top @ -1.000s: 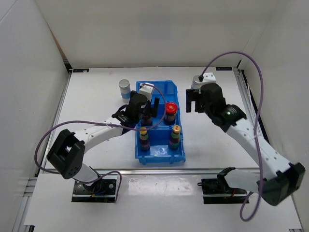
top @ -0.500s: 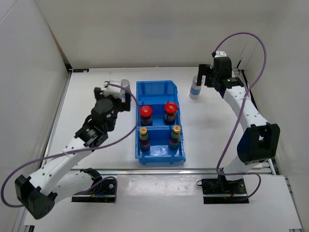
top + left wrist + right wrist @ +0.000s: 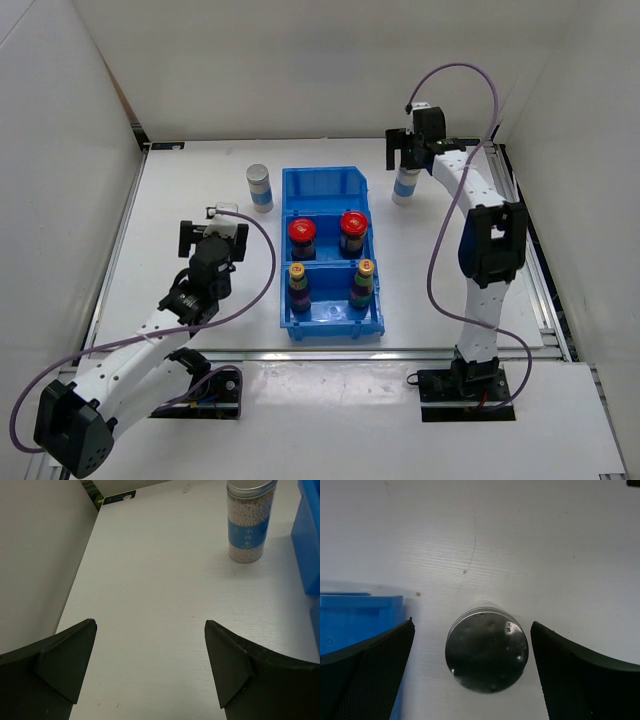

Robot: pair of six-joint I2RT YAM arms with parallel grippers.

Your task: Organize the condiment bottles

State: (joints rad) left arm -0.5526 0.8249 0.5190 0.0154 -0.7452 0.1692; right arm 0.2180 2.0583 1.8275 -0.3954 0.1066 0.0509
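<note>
While the right gripper (image 3: 472, 630) straddles a shaker (image 3: 486, 656), the blue bin (image 3: 360, 610) stands beside.

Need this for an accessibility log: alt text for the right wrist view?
Seen from straight above, a silver-capped shaker stands on the white table between the open fingers of the right gripper, with a gap on each side so neither finger touches it. A corner of the blue bin shows at the left edge.
</note>
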